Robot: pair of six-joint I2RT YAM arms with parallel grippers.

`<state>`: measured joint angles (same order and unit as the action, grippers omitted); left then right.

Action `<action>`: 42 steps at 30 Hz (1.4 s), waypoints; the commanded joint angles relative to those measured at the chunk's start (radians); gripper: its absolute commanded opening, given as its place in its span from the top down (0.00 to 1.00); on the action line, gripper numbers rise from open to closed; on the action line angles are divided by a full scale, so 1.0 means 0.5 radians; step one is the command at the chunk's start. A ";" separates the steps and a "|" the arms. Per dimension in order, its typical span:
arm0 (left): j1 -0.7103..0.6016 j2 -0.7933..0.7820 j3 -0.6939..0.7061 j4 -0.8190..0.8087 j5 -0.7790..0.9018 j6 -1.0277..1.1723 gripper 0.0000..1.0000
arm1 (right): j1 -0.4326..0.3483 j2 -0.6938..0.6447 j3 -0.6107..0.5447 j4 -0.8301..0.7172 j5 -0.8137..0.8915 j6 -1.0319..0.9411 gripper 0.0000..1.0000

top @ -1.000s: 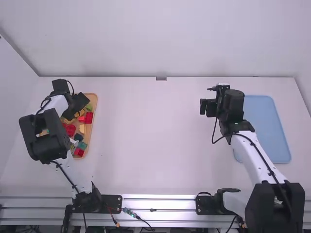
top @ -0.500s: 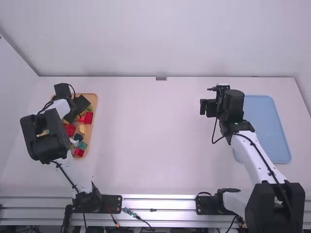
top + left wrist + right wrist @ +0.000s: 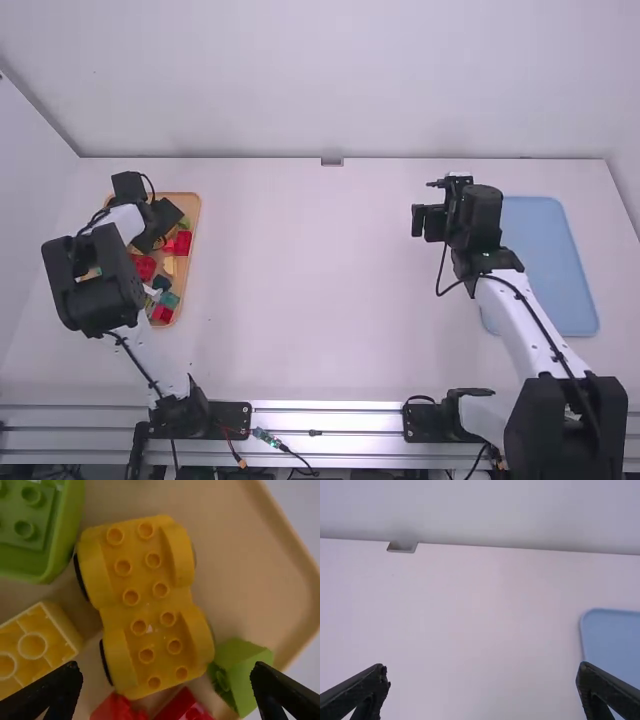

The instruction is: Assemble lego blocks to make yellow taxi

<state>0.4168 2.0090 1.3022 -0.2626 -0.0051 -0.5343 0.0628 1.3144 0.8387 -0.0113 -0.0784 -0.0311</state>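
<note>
On the left, the left claw [image 3: 166, 672] hangs with its fingers apart over the yellow plastic wheeled base [image 3: 145, 600], which lies in the tan tray [image 3: 195, 215] among loose blocks. Picking out this chassis seems the step in hand; next the claw should line up, lower and close across it. To the right, the right claw [image 3: 484, 667], also spread, is near the flat blue tray [image 3: 550, 260].
</note>
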 commanded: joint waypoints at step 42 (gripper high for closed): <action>0.085 0.040 0.569 -0.813 -0.013 -0.041 0.01 | 0.004 0.007 0.063 -0.025 -0.005 -0.004 0.01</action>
<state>0.4404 2.0216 1.5753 -0.6598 -0.0467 -0.6014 0.0628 1.3144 0.8387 -0.0216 -0.0792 -0.0357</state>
